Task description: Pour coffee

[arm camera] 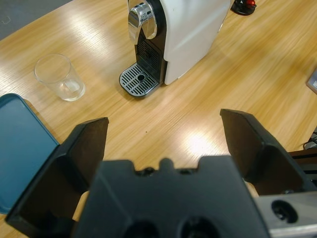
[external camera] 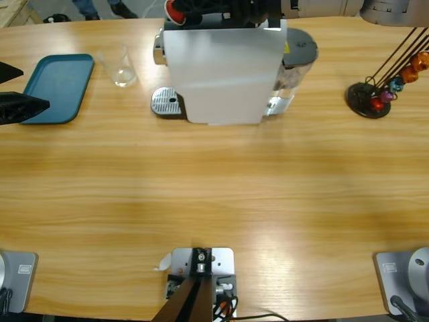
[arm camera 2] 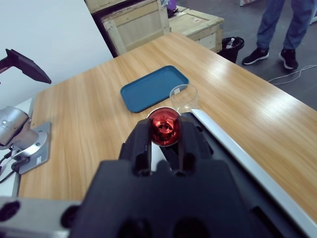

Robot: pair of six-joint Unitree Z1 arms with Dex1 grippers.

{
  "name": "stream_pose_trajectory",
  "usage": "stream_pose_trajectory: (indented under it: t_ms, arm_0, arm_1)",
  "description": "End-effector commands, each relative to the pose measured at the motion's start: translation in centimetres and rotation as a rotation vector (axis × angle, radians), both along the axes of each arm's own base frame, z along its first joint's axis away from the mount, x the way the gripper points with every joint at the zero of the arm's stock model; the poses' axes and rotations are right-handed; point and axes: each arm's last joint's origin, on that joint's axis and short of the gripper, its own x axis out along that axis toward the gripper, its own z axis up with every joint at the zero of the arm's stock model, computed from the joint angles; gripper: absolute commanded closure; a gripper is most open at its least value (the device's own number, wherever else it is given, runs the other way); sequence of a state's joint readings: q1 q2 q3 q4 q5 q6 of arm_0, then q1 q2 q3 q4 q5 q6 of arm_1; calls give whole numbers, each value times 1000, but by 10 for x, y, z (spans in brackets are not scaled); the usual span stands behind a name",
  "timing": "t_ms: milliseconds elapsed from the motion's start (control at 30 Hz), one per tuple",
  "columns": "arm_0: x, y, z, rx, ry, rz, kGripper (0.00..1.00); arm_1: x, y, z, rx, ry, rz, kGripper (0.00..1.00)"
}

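The right end effector (arm camera 2: pixel 165 144) clamps a red capsule (arm camera 2: pixel 164 126) just above the machine (external camera: pixel 221 70); it should lower it squarely into the slot beneath before releasing. The left end effector (arm camera: pixel 163 148) hangs spread and empty, the glass (arm camera: pixel 58 77) ahead to its left.

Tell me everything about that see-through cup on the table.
The glass cup is clear, looks like glass, and appears empty. It stands upright on the wooden table, between the blue tray and the white coffee machine, apart from both. No gripper touches it.
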State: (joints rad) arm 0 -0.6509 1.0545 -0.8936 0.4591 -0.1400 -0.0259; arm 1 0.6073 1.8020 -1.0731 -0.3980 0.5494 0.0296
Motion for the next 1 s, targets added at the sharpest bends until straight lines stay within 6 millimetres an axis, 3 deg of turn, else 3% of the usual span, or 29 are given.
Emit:
stream_pose_trajectory:
  t_ms: [33, 633, 667, 767, 800, 833, 1000]
  arm_0:
    - [3, -5, -7, 20, 30, -18, 18]
    - [5, -6, -9, 27, 38, -18, 18]
    - [6, -7, -9, 27, 38, -18, 18]
    - [7, -7, -9, 26, 37, -18, 18]
    - [7, -8, -9, 26, 37, -18, 18]
    - [8, -8, -10, 26, 38, -19, 18]
    - [7, -8, -8, 21, 31, -20, 18]
  arm_1:
    - [12, 1, -38, -82, 82, -45, 842]
    - [13, 3, -54, -124, 128, -54, 795]
    - [13, 3, -53, -120, 124, -54, 725]
    - [7, 3, -39, -107, 97, -58, 224]
    - [3, 4, -31, -99, 75, -62, 87]
    - [-1, 5, -20, -88, 45, -69, 12]
    - [-15, 20, 24, -98, -60, -75, 0]
